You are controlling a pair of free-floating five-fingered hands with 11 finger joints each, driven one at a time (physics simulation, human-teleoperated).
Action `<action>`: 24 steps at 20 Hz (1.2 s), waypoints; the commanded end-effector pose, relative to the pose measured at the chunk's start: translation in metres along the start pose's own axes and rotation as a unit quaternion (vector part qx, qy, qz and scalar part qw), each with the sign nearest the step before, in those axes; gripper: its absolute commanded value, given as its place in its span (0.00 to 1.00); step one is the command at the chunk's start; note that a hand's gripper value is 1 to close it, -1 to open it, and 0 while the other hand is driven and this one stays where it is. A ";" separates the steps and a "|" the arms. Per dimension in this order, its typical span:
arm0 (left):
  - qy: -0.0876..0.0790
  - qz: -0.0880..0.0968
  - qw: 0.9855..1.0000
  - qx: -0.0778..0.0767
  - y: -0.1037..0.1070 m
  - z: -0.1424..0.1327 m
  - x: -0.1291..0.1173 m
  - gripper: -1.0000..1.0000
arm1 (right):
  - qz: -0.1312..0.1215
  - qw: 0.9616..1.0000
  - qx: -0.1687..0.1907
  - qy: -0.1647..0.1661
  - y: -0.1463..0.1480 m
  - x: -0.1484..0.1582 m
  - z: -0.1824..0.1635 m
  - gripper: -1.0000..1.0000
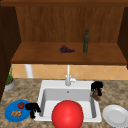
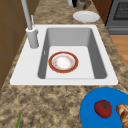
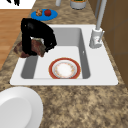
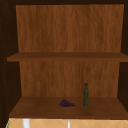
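Curling down over a brown lump (image 3: 31, 48), the right hand (image 3: 35, 35) grips it above the sink's (image 3: 100, 75) right rim, a red-rimmed bowl (image 3: 64, 69) lying below and beside it. Fingers bent and holding nothing, the left hand (image 1: 32, 108) hangs clear of the blue plate's (image 1: 10, 112) edge.

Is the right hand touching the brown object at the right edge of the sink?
Touching. In the right side view the right hand has its fingers curled over the brown object at the sink's rim, with no gap between them.
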 end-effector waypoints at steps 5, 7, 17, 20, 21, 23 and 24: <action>0.000 0.000 1.000 0.000 0.000 0.000 0.000 0.50 | -0.026 0.997 -0.003 0.072 0.006 -0.015 0.008 1.00; 0.000 0.000 1.000 0.000 0.000 0.000 0.000 0.50 | -0.027 0.996 -0.002 0.082 0.008 -0.019 0.011 1.00; 0.000 0.000 1.000 0.000 0.000 0.000 0.000 0.50 | -0.024 0.997 -0.008 0.070 0.025 -0.045 0.048 1.00; 0.000 0.000 1.000 0.000 0.000 0.000 0.000 0.50 | -0.025 0.997 -0.008 0.071 0.031 -0.053 0.060 1.00; 0.000 0.000 1.000 0.000 0.000 0.000 0.000 0.50 | -0.025 0.997 -0.008 0.072 0.033 -0.056 0.063 1.00; 0.000 0.000 1.000 0.000 0.000 0.000 0.000 0.50 | -0.025 0.997 -0.008 0.072 0.038 -0.060 0.072 1.00; 0.000 0.000 1.000 0.000 0.000 0.000 0.000 0.50 | -0.025 0.997 -0.008 0.071 0.040 -0.062 0.076 1.00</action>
